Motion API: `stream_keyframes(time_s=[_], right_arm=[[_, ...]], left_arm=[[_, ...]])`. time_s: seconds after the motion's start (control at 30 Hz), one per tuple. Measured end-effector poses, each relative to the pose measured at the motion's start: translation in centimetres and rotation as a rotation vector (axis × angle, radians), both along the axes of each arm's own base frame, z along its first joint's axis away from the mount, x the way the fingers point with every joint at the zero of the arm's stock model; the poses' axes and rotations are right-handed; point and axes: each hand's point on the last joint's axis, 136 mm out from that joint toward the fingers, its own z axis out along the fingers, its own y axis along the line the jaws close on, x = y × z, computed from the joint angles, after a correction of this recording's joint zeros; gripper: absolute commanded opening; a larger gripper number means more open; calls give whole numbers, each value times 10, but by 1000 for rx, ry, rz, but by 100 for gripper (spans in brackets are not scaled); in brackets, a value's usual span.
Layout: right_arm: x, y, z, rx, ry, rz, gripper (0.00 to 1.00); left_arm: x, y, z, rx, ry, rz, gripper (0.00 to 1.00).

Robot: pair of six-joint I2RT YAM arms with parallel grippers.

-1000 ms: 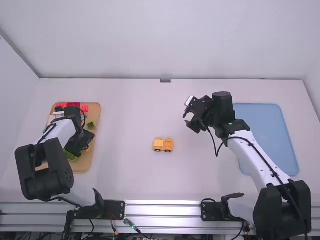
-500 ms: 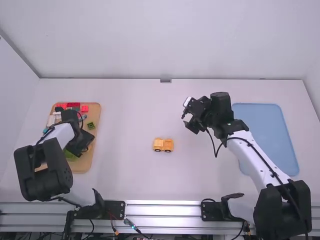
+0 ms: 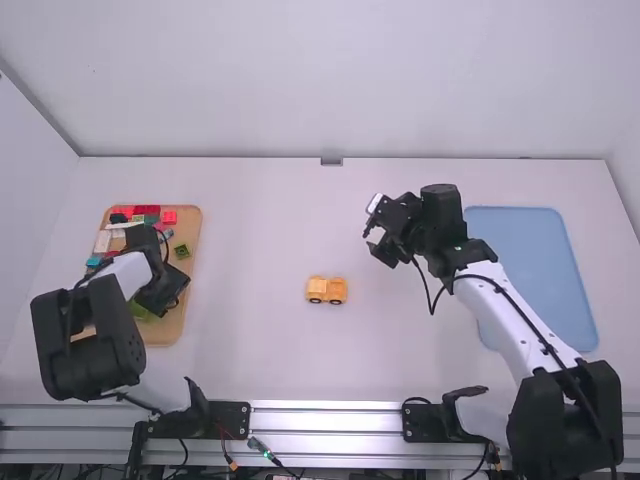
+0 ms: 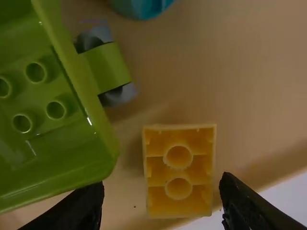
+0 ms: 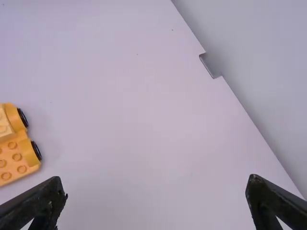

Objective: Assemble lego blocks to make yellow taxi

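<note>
Left gripper hangs spread above upturned yellow block, likely to pinch it; right gripper, also parted, leaves taxi base accessible.

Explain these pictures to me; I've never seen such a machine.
Two white robot arms with black joints, left and right, stand at a white table. The high view looks down from above and behind them; the other two come from cameras on their wrists. A yellow-orange toy-brick vehicle with black wheels sits mid-table. A tan tray on the left carries coloured plastic bricks; a flat blue tray lies right. Nothing is held: the left gripper is open around a yellow hollow brick, the right gripper open and empty.
</note>
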Motion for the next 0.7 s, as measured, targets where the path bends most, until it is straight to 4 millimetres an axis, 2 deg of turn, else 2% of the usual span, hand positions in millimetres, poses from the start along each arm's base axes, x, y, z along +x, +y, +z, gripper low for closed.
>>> stream_keyframes(time_s=[0.1, 0.2, 0.57, 0.7], right_arm=[[0, 0, 0, 0, 0, 0, 99], [0, 0, 0, -1, 0, 0, 99], [-1, 3, 0, -1, 0, 9, 99], [-1, 3, 0, 0, 0, 9, 99]], left_arm=[[-4, -2, -11, -16, 38, 1, 52], [-1, -1, -11, -14, 31, 1, 45], [0, 0, -11, -12, 27, 0, 39], [0, -1, -11, -13, 29, 0, 33]])
